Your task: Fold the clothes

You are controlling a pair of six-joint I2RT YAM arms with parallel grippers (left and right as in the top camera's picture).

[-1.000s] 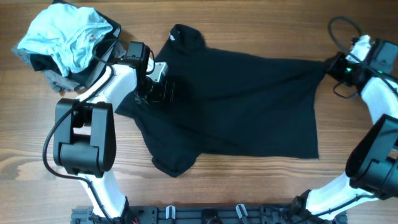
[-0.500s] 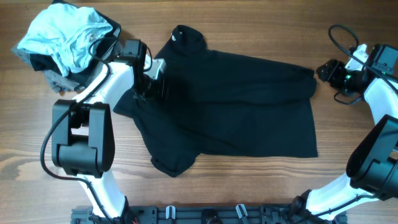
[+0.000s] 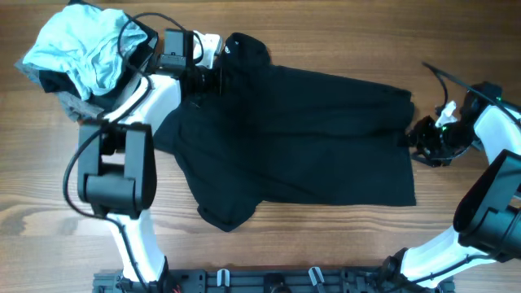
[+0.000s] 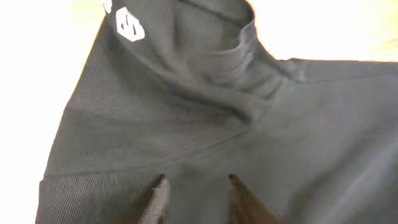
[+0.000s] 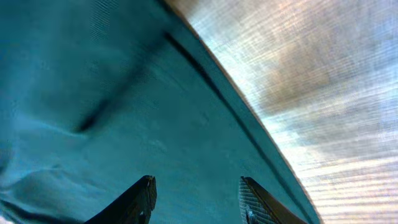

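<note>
1. black shirt (image 3: 309, 138) lies spread on the tabletop (image 3: 326, 252); collar at far-left end, white tag (image 4: 129, 25) beside it
2. left gripper (image 3: 220, 77): arm stretched forward from its base, wrist turned right; tips held above fabric just below collar; jaws part-way apart
3. right gripper (image 3: 409, 142): elbow folded, wrist pointing left at shirt's right edge; jaws apart over the cloth
</note>
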